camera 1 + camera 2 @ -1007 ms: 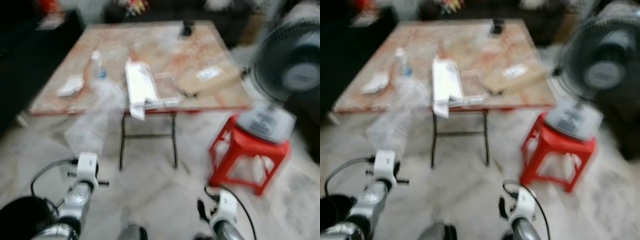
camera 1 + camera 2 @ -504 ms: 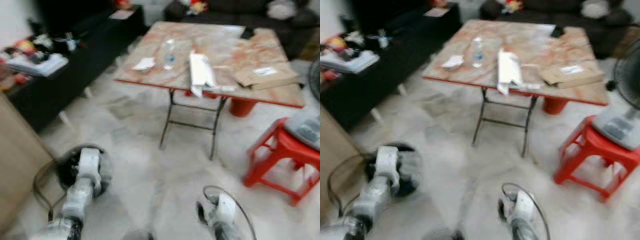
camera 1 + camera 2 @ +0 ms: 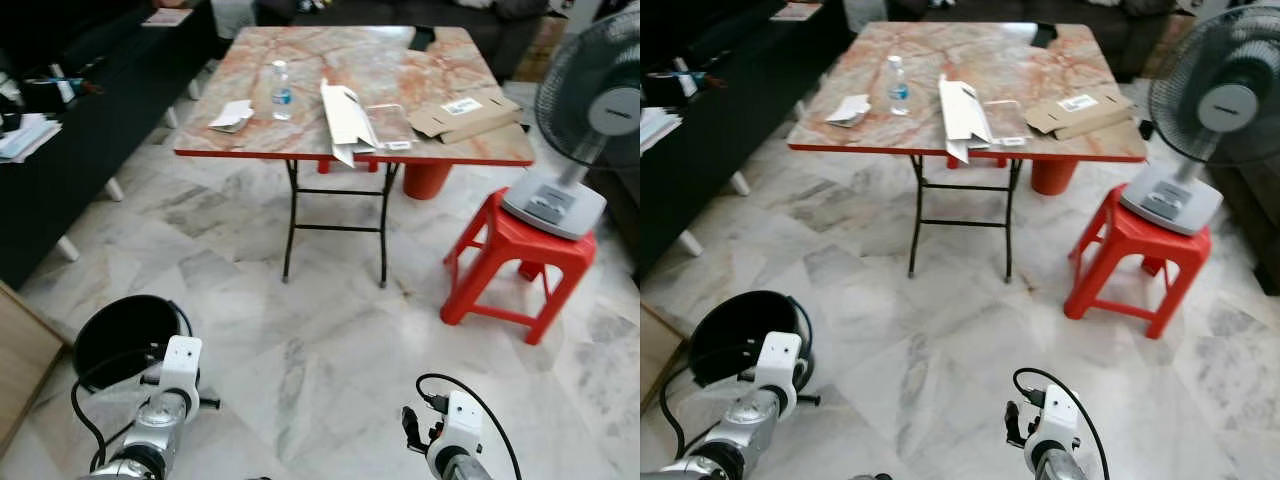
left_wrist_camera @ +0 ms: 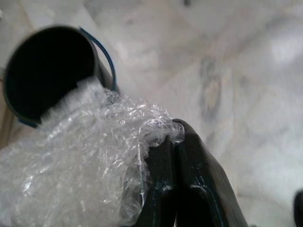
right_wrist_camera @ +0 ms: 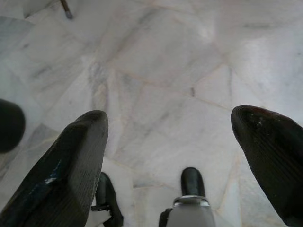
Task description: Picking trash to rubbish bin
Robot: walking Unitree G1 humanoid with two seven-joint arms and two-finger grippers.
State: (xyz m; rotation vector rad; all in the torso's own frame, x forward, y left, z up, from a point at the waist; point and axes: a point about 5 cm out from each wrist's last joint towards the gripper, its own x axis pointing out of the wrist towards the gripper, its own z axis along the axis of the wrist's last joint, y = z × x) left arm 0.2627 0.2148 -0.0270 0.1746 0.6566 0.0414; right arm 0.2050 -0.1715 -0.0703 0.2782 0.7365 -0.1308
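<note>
Down at the robot's left, the black rubbish bin (image 3: 125, 338) stands on the marble floor (image 3: 330, 340), its open rim just beside the left arm. The left gripper (image 4: 176, 142) is clenched on a crumpled wad of bubble wrap (image 4: 85, 161), fingers pressed together, with the bin's mouth close beyond the wad. The right gripper (image 5: 170, 142) hangs low over bare floor, its fingers spread wide and grasping nothing. Ahead, a wide stretch of floor lies between the robot and the folding surface (image 3: 390, 75), whose red front edge faces the robot. On it sit a water bottle (image 3: 281, 90), a crumpled white paper (image 3: 232, 115) near the left edge, a long white package (image 3: 343, 115) overhanging the front edge, and a flat cardboard piece (image 3: 465, 115) near the right edge. A red stool (image 3: 515, 265) carrying a standing fan (image 3: 585, 110) is just right of the surface; a dark cabinet (image 3: 90, 120) lines the left side.
</note>
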